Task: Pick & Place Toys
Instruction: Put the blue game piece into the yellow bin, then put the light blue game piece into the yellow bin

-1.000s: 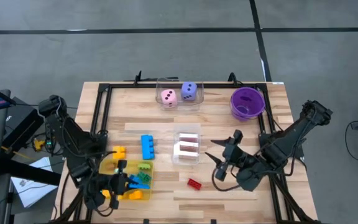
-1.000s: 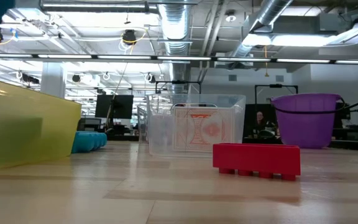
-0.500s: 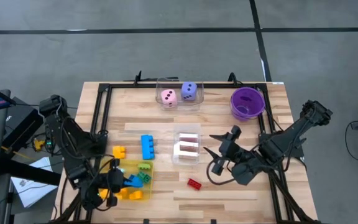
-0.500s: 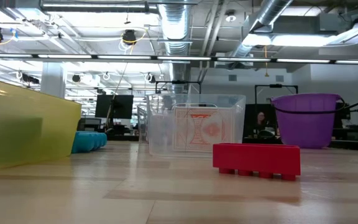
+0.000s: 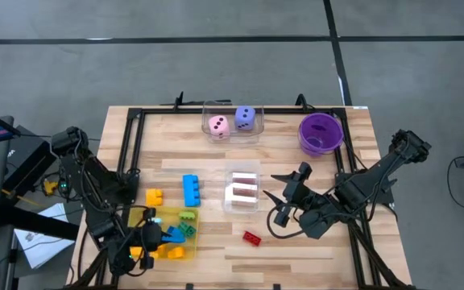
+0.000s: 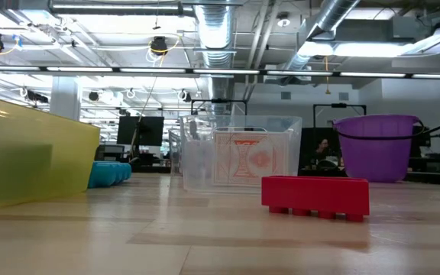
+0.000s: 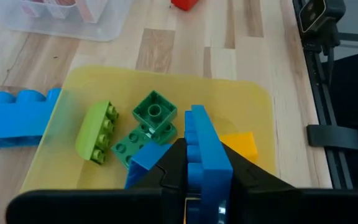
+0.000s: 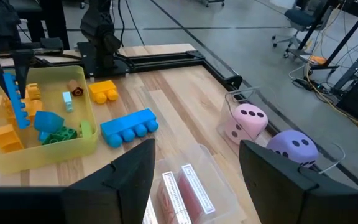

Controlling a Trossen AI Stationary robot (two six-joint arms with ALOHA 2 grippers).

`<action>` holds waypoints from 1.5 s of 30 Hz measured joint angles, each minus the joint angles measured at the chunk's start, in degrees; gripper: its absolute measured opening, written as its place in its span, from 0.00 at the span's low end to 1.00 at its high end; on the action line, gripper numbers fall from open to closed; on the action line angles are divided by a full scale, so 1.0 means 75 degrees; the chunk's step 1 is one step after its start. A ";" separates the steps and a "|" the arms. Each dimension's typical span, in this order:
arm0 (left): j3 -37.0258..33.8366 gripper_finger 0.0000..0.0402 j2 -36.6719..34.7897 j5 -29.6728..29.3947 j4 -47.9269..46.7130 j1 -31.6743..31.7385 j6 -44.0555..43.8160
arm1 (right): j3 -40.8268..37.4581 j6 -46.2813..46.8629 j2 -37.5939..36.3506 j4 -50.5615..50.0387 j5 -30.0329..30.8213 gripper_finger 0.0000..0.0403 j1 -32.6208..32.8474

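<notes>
My counter and what lay on it

The wooden counter [image 5: 296, 242] carried a yellow tray [image 5: 185, 252], a blue brick [image 5: 191, 190], an orange brick [image 5: 153, 196], a red brick [image 5: 252, 238], a clear card box [image 5: 242, 191], a clear dice box [image 5: 232, 122] and a purple bowl [image 5: 321, 133].

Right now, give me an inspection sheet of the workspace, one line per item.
Surface: wooden table inside a black frame.
Job's things: pink die and purple die in a clear box; long blue brick, orange brick and red brick loose on the table; green bricks in the yellow tray; cards in a second clear box.
Clutter: purple bowl.
Grippers: left gripper shut on an upright blue brick over the tray; right gripper open beside the cards.
Cables: on the floor in the right wrist view.
Surroundings: lab, ceiling ducts.
</notes>
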 joint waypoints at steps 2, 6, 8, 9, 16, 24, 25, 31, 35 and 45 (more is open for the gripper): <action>0.0000 0.10 0.0003 0.0002 0.0001 -0.0003 0.0002 | -0.0001 -0.0023 0.0001 0.0001 0.0000 0.56 0.0000; 0.0000 0.10 0.0003 0.0003 0.0001 0.0000 0.0002 | 0.0000 -0.0062 0.0003 0.0001 -0.0029 0.56 0.0000; 0.0000 0.11 0.0003 0.0000 0.0001 -0.0003 0.0002 | 0.0000 -0.0071 0.0003 -0.0002 -0.0102 0.56 0.0000; 0.0000 0.11 0.0003 0.0003 0.0001 -0.0003 0.0002 | 0.0000 -0.0071 0.0003 0.0000 -0.0144 0.56 0.0000; 0.0000 0.13 0.0006 -0.0021 0.0016 -0.0003 0.0002 | 0.0000 -0.0071 0.0006 0.0000 -0.0184 0.56 0.0000; 0.0000 0.25 0.0006 -0.0381 0.0021 -0.0003 -0.0011 | 0.0000 -0.0071 0.0006 0.0001 -0.0192 0.56 0.0000; 0.0000 0.27 0.0006 -0.0436 0.0017 -0.0003 -0.0014 | 0.0000 -0.0071 0.0006 -0.0002 -0.0193 0.56 0.0000; 0.0000 0.38 -0.0187 -0.0623 0.0007 -0.0004 -0.0016 | 0.0000 -0.0071 0.0006 -0.0002 -0.0195 0.56 0.0000; 0.0000 0.43 -0.0265 -0.0914 0.0009 -0.0006 0.0008 | 0.0000 -0.0071 0.0006 -0.0002 -0.0195 0.56 0.0000; 0.0000 0.50 -0.0406 -0.1495 0.0037 0.0000 0.0802 | 0.0000 -0.0114 0.0006 -0.0002 -0.0195 0.56 0.0000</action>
